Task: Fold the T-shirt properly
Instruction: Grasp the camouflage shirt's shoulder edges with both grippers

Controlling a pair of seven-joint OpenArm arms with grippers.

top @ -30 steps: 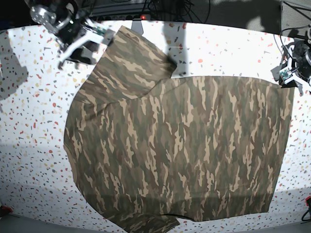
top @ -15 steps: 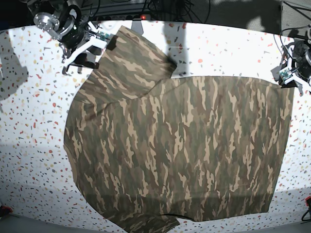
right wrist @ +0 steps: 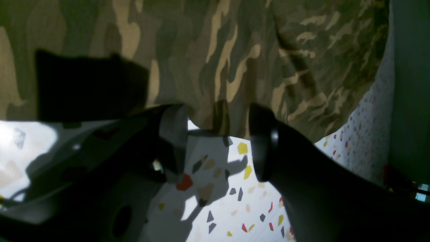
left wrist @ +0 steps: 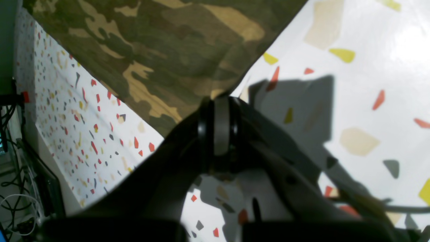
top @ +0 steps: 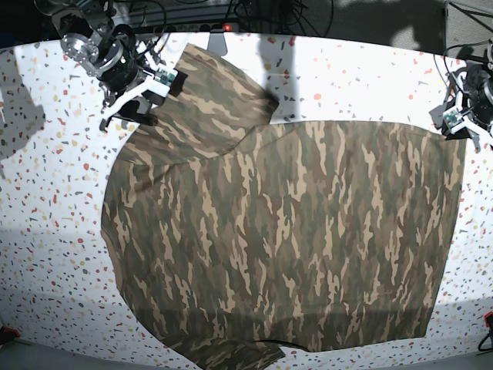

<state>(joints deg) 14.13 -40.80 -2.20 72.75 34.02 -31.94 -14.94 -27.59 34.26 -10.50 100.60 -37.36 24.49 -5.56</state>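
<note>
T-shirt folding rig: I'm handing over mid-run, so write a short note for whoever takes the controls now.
Left pincer: shut on a corner of the camouflage T-shirt.
Right pincer: open, jaws on either side of the shirt's edge by the sleeve, nothing gripped.
Shirt: spread nearly flat on the speckled table, that sleeve lying out from the body.
Done: no fold visible.
Left: close the right pincer, then make all folds.

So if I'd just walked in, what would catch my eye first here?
The big camouflage T-shirt, spread flat across most of the speckled table. Then the two arms at its far corners: the left gripper is shut on the shirt's corner, and the right gripper is open at the sleeve edge.
</note>
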